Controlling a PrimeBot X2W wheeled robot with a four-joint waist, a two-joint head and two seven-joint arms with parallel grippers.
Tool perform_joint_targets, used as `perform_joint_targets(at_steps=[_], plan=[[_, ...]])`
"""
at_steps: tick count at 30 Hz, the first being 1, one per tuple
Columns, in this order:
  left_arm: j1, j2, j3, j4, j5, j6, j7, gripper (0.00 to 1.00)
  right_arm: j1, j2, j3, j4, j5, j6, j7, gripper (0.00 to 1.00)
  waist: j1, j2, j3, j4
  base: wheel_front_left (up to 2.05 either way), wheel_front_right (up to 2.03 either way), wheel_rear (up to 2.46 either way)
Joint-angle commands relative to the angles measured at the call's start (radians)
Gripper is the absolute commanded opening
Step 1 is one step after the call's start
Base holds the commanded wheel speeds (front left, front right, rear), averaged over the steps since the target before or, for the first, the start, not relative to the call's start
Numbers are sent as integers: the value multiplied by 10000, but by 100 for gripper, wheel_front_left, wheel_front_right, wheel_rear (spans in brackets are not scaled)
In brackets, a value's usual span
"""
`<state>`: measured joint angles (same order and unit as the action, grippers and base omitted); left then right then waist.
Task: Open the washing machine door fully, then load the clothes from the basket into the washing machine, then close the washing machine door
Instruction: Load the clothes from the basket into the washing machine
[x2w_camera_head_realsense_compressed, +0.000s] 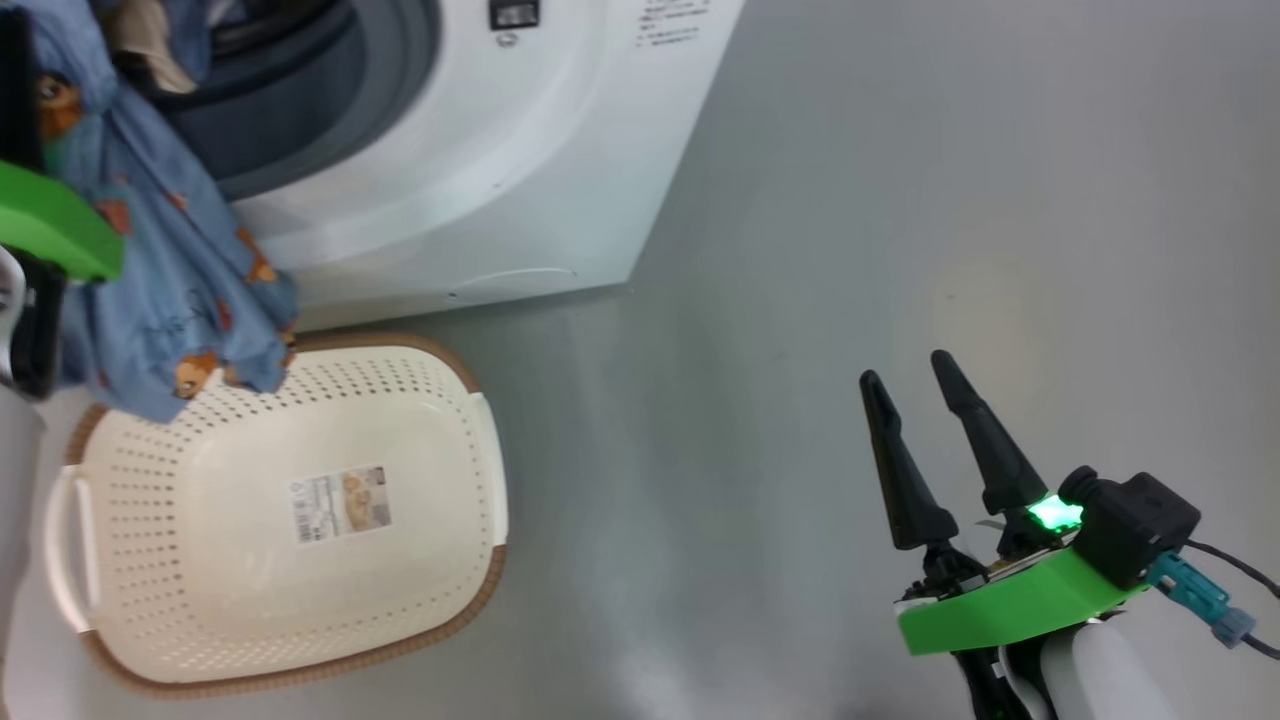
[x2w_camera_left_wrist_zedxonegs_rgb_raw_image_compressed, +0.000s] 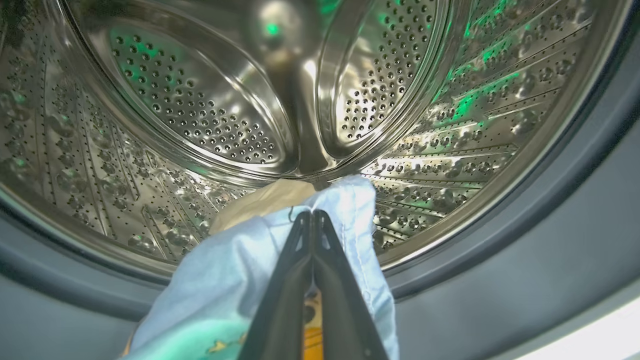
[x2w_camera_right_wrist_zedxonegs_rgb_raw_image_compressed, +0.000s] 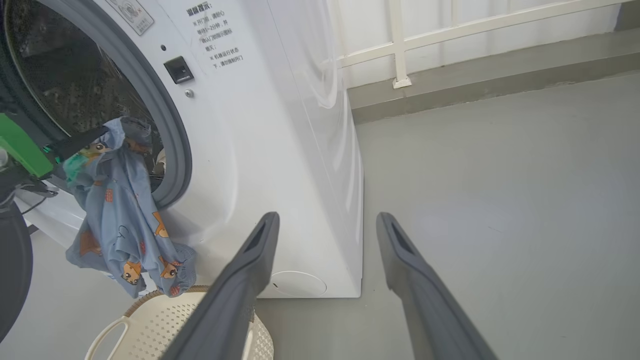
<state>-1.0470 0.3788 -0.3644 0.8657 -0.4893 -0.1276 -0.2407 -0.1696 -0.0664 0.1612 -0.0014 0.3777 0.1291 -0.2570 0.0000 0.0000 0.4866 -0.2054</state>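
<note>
Gripping the clothes (x2w_camera_right_wrist_zedxonegs_rgb_raw_image_compressed: 125, 210) with the left claw (x2w_camera_left_wrist_zedxonegs_rgb_raw_image_compressed: 312, 215), pinched shut on a fold just inside the washing machine (x2w_camera_head_realsense_compressed: 480, 150). Likely to spill back out if let go here: mostly dangling outside, down over the grey gasket (x2w_camera_right_wrist_zedxonegs_rgb_raw_image_compressed: 175, 130) toward the basket (x2w_camera_head_realsense_compressed: 400, 345). Might also snag there. Limp light blue cloth, orange cartoon prints, cream patch. With the right claw (x2w_camera_head_realsense_compressed: 904, 368) spread wide, empty, above the floor (x2w_camera_head_realsense_compressed: 900, 200).
</note>
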Motion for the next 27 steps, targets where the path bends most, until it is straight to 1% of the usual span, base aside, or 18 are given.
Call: perform_joint_targets(at_steps=[1, 7, 11, 13, 16, 18, 21, 23, 27], plan=[[-459, 538, 15, 44, -143, -29, -97, 0, -144, 33, 337, -207, -107, 16, -48, 100, 0, 0, 283, -285, 0, 0, 0], [-1356, 823, -791, 1003, -502, -29, -99, 0, -259, 110, 535, -228, -95, 16, -48, 100, 0, 0, 591, -644, 0, 0, 0], [-2074, 1043, -901, 1197, -611, -30, -180, 0, -327, 138, 577, -310, -110, 16, -48, 100, 0, 0, 875, -785, 0, 0, 0], [-2425, 1150, -725, 975, -572, -30, -200, 0, -361, 147, 567, -354, -121, 16, -48, 100, 0, 0, 1016, -827, 0, 0, 0], [-2714, 1338, -101, 101, -321, -16, -205, 0, -427, 155, 544, -401, -123, 16, -48, 100, 0, 0, 1186, -859, 0, 0, 0], [-2739, 1414, 381, -586, -18, 54, -207, 0, -470, 157, 548, -443, -70, 16, -48, 100, 0, 0, 1286, -869, 0, 0, 0], [-2511, 1369, 1031, -1448, 483, 81, -208, 0, -527, 159, 569, -471, -5, 16, -48, 100, 0, 0, 1366, -865, 0, 0, 0], [-2290, 1269, 1286, -1617, 745, 64, -208, 0, -577, 160, 600, -457, 23, 16, -48, 100, 0, 0, 1384, -857, 0, 0, 0], [-1968, 1074, 1390, -899, 932, 13, -209, 0, -648, 160, 693, -423, 68, 16, -48, 100, 0, 0, 1363, -855, 0, 0, 0]])
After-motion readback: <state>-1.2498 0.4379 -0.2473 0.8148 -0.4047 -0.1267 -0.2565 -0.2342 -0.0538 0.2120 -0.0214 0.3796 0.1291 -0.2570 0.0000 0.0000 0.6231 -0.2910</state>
